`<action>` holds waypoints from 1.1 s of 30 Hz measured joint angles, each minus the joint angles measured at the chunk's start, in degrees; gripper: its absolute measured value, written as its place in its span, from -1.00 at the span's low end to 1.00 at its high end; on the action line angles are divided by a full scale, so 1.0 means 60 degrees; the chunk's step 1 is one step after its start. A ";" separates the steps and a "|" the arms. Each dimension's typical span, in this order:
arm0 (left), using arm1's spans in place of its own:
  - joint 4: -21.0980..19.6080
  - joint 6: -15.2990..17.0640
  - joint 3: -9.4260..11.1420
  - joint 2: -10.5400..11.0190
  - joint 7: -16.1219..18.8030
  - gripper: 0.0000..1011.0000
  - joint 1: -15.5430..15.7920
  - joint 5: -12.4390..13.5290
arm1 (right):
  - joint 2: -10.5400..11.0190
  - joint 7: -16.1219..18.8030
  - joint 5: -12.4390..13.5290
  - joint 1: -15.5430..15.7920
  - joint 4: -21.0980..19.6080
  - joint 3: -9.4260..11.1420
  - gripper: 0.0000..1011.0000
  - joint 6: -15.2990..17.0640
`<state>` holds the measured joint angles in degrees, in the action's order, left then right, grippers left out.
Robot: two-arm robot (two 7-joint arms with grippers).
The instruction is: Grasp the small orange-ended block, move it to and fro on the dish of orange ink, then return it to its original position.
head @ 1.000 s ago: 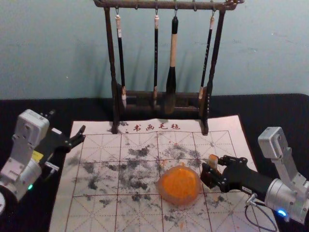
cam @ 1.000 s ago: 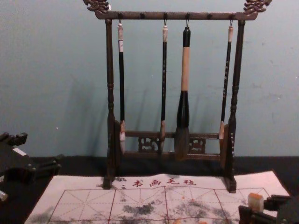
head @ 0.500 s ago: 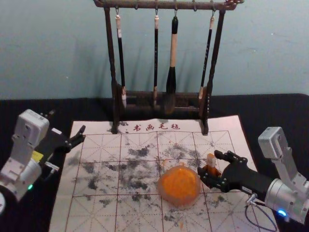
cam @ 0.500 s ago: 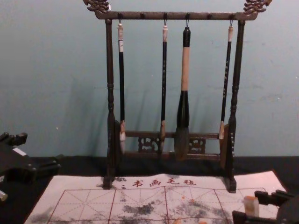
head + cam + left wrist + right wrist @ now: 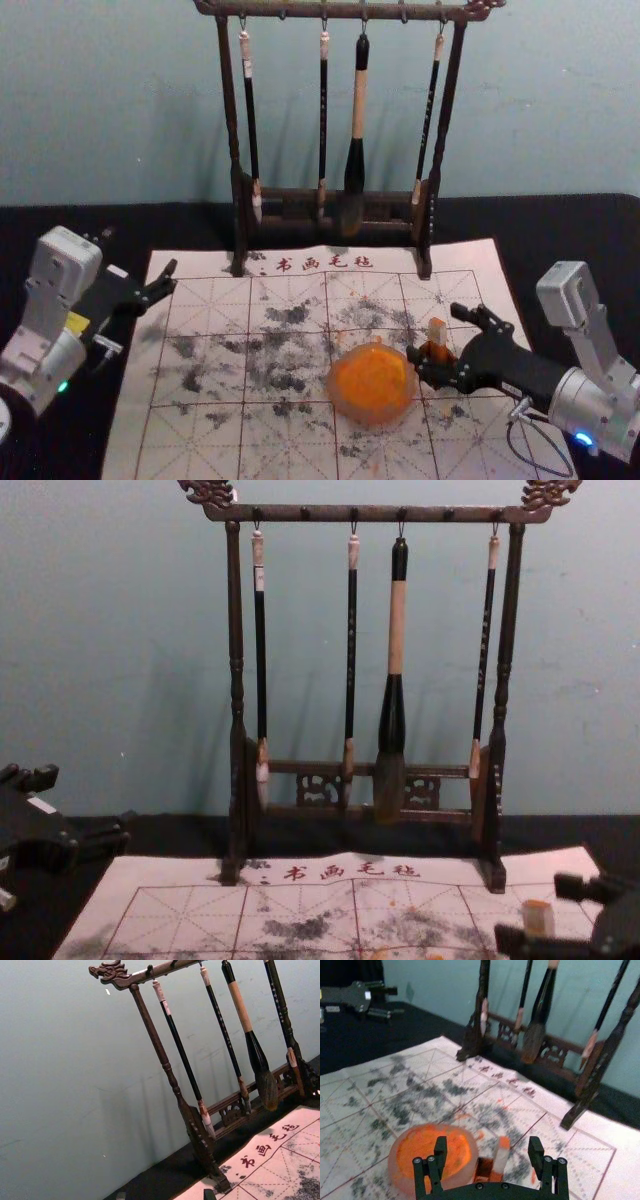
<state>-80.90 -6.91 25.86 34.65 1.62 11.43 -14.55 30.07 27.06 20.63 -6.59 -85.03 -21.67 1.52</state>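
Got right gripper (image 5: pixel 436 333) spread wide, gripping nothing, with small orange-ended block (image 5: pixel 501 1156) upright between its fingers, just right of orange ink dish (image 5: pixel 343 407). Have left gripper (image 5: pixel 140 250) parked open by calligraphy mat's (image 5: pixel 128 440) far left corner.

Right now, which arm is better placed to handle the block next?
Right, I'd say: the right claw is open with the block between its fingers, beside the dish. The left claw is over by the mat's left edge.
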 joint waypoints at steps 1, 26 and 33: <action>0.0000 -0.0001 0.0000 0.0000 0.0000 0.98 0.0000 0.0000 | -0.0041 -0.0119 -0.0061 0.0056 -0.0069 0.0064 0.98 -0.0144; 0.0000 0.0000 0.0000 0.0000 0.0000 0.98 0.0000 0.0000 | -0.2014 -0.4926 -0.2923 0.1335 0.0467 0.1649 0.98 -0.2489; 0.0000 0.0000 0.0000 0.0000 0.0000 0.98 0.0000 0.0000 | -0.2368 -0.5150 -0.3069 0.1273 0.1191 0.1841 0.98 -0.2135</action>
<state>-80.90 -6.91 25.86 34.65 1.62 11.43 -14.55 15.86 -3.84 2.22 1.05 -77.89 -10.63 -11.29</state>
